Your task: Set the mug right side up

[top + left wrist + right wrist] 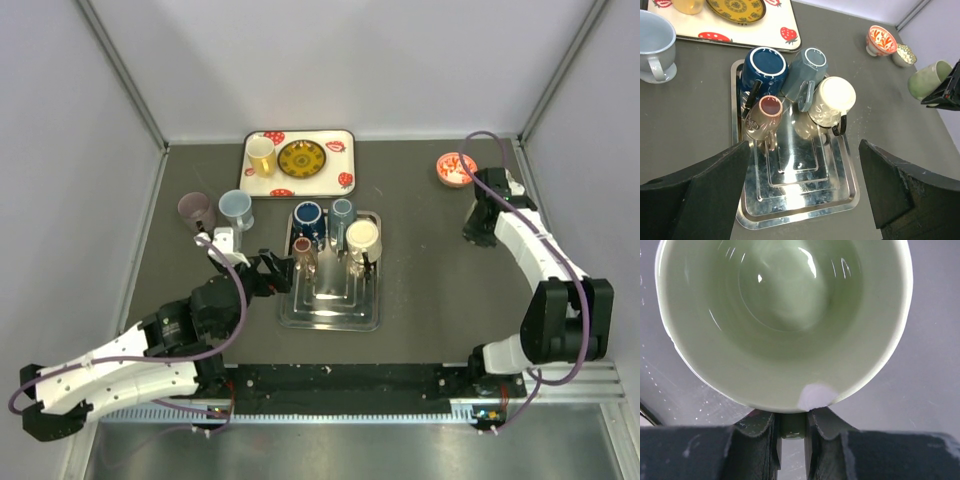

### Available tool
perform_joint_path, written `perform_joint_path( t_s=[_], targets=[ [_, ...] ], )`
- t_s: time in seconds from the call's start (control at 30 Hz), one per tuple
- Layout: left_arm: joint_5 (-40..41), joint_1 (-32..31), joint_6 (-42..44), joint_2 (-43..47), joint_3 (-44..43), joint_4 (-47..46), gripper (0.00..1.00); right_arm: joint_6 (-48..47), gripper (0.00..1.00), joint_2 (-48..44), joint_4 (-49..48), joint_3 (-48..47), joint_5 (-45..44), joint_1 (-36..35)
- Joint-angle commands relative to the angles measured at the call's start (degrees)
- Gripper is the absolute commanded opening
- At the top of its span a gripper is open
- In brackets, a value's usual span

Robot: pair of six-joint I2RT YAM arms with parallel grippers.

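Note:
My right gripper [791,427] is shut on the handle of a pale green mug [785,315], whose open mouth fills the right wrist view. The left wrist view shows that mug [929,79] at the far right, tilted above the table and apart from the rack. In the top view the right gripper [481,226] covers it. My left gripper [802,175] is open and holds nothing, high by the left side of the silver drying rack [840,195]. Navy [763,70], grey-blue [807,67], cream [832,100] and brown-pink [765,117] mugs hang bottom-up on the rack's pegs.
A light blue mug [236,207] and a purple mug [195,210] stand upright left of the rack. A strawberry-print tray [345,165] at the back holds a yellow mug [261,155] and a plate [300,158]. A red patterned bowl [456,168] sits at the back right.

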State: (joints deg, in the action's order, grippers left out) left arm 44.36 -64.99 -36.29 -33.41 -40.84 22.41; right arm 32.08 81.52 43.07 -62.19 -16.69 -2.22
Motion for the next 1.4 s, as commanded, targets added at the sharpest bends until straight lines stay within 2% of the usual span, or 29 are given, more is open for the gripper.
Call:
perform_joint_path(
  t_s=[0.0,0.23,0.47,0.5,0.53,0.63,0.73,0.87,1.0,1.13,1.23,1.37],
  targets=[
    [-1.0,0.0,0.5,-1.5,0.4,-2.0,0.95,-0.4,0.00,1.5,-6.1,-1.0,-1.2,1.9],
    [-2.4,0.0,-0.8,-2.2,0.8,-0.4,0.96,-2.2,0.00,8.0,-7.4,-2.8,1.0,7.0],
    [-3.2,0.0,-1.4,-4.4,0.7,0.4,0.96,-2.6,0.00,11.8,-7.4,-4.2,4.1,8.6],
    [-3.2,0.0,-1.4,-4.7,0.7,0.4,0.96,-2.8,0.04,12.1,-7.3,-4.5,4.6,8.6],
    [-3.2,0.0,-1.4,-5.0,0.4,0.4,0.97,-2.8,0.14,12.3,-7.4,-4.6,5.1,8.6],
    [-3.5,0.0,-1.1,-6.1,-0.2,0.5,0.97,-2.5,0.36,12.1,-7.4,-4.5,5.3,8.6],
    [-3.5,0.0,-0.8,-7.1,-0.6,0.7,0.97,-2.1,0.49,10.1,-7.3,-4.0,5.5,8.6],
    [-3.5,0.0,-0.1,-9.2,-1.3,0.8,0.98,-1.7,0.55,5.8,-6.8,-3.5,7.1,8.4],
    [-5.9,0.3,2.3,-14.6,-2.6,-0.3,0.99,-0.7,0.56,-1.6,-6.2,-1.9,7.6,4.0],
    [-10.6,1.7,0.7,-23.3,-6.0,-1.0,0.99,-0.5,0.57,-10.2,-5.7,-0.2,7.7,-7.4],
    [-14.5,3.3,-1.4,-29.8,-7.8,-4.4,0.95,-0.5,0.57,-15.6,-6.0,2.4,6.4,-15.2],
    [-14.7,3.6,-3.6,-40.6,-12.7,-8.1,0.90,0.0,0.56,-21.1,-7.0,7.3,4.6,-22.3]
  ],
)
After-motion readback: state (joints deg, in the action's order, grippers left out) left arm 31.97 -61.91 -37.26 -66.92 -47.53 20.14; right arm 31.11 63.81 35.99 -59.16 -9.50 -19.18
